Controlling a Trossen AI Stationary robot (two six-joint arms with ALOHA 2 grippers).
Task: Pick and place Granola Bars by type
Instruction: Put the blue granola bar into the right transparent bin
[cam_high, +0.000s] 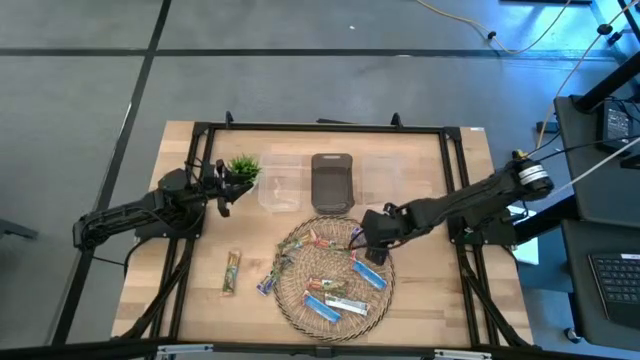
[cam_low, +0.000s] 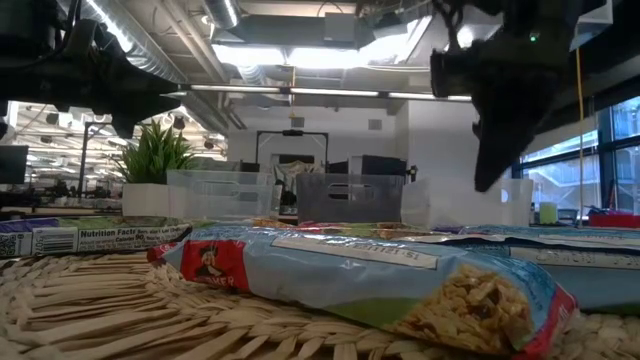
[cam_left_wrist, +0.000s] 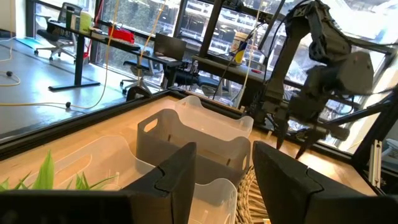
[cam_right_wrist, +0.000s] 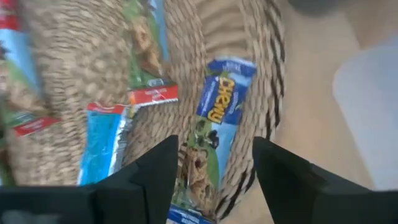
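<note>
High view: Granola Bars (cam_high: 330, 300) are lying in the wicker tray (cam_high: 290, 310) at lower centre; two strays (cam_high: 232, 272) are sitting on the bench (cam_high: 440, 300) to its left. The right tool (cam_high: 368, 243) is hanging over the tray's right rim; the left tool (cam_high: 222, 190) is waiting near the plant (cam_high: 243, 166).

Low view: a blue-wrapped bar (cam_low: 370, 285) is filling the foreground.

Left wrist view: fingers (cam_left_wrist: 180, 171) are standing apart, holding nothing.

Right wrist view: fingers (cam_right_wrist: 155, 168) are standing wide, empty, straddling a blue Chewy bar (cam_right_wrist: 214, 124). Likely light, crinkly, slippery; pinching across the mid-width seems best.
</note>
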